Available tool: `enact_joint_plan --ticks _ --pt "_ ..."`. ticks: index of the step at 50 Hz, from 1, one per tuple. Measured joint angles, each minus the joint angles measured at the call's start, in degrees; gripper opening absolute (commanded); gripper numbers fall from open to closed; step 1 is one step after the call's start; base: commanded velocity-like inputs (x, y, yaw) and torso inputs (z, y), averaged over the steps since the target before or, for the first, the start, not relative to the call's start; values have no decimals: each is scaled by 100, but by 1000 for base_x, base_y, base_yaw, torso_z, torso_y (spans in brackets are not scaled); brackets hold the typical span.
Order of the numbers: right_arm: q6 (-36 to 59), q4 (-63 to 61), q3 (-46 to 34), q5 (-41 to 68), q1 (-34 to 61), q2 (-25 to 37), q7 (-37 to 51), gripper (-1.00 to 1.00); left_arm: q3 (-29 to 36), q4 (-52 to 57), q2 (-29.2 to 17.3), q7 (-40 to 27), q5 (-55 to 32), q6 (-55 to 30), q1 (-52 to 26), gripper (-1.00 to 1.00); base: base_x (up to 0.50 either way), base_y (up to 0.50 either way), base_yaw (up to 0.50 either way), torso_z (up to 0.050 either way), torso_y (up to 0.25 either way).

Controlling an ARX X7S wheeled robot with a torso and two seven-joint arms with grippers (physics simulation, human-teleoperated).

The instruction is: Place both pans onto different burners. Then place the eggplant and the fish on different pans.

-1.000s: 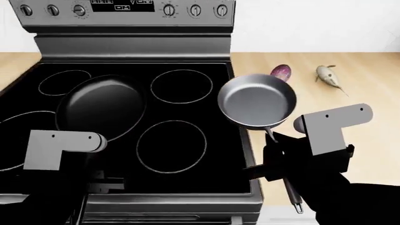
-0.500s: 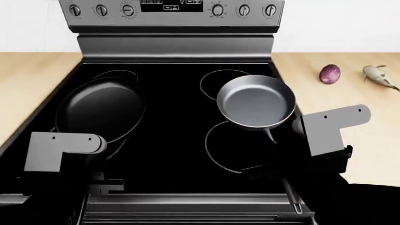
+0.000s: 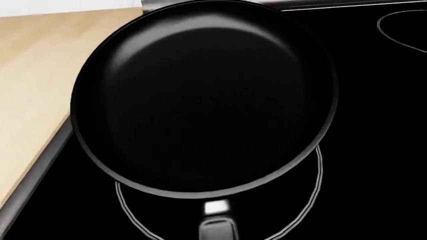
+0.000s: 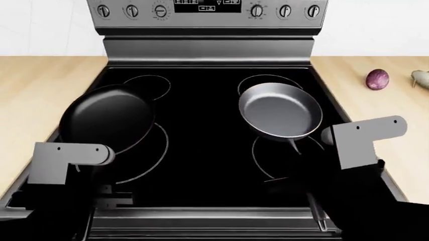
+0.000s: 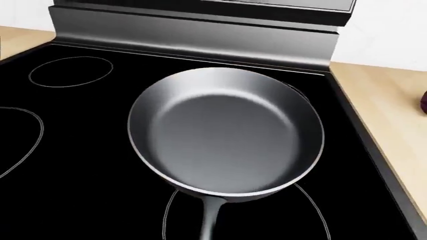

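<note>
The matte black pan (image 4: pixel 107 118) hangs above the left side of the cooktop, over the large front burner ring (image 4: pixel 166 143); my left gripper (image 4: pixel 110 193) is shut on its handle (image 3: pixel 218 230). My right gripper (image 4: pixel 298 173) is shut on the handle (image 5: pixel 208 220) of the grey-lined pan (image 4: pixel 280 111), which hovers between the right rear burner (image 4: pixel 251 79) and the right front burner (image 4: pixel 258 160). The purple eggplant (image 4: pixel 377 79) lies on the wooden counter to the right. Only the fish's (image 4: pixel 421 78) edge shows at the frame's right border.
The stove's raised back panel with knobs (image 4: pixel 208 10) stands behind the cooktop. Wooden counter (image 4: pixel 40 80) flanks the stove on both sides. A small rear-left ring (image 4: pixel 161 83) lies partly under the black pan. The stove's steel front edge (image 4: pixel 201 216) is close to my arms.
The stove has slid rightward in the head view while both pans stayed fixed to my arms. The grey pan, earlier over the stove's right edge, now hangs over the right burners.
</note>
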Motion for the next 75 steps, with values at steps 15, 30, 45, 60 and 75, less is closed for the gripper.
enact_joint_plan --ticks 15,30,45,60,75 --pt "-210 -420 400 132 -495 353 208 -100 57 -10 3 65 68 67 40 -100 0 0 0 1 3" --pt "-458 -944 839 289 -1258 668 398 -100 114 -25 -27 38 26 109 5 -100 0 0 0 1 3" --pt "-598 -1158 1084 53 -1870 663 214 -100 168 -59 -123 -162 -246 131 -171 -100 0 0 0 1 4" --pt "-593 -968 886 -475 -2036 360 -220 -100 157 -59 -190 -171 -286 194 -155 -100 0 0 0 1 3" --pt "-703 -702 823 -1021 -2358 206 -690 -100 137 -31 -233 -152 -269 269 -59 -100 0 0 0 1 3"
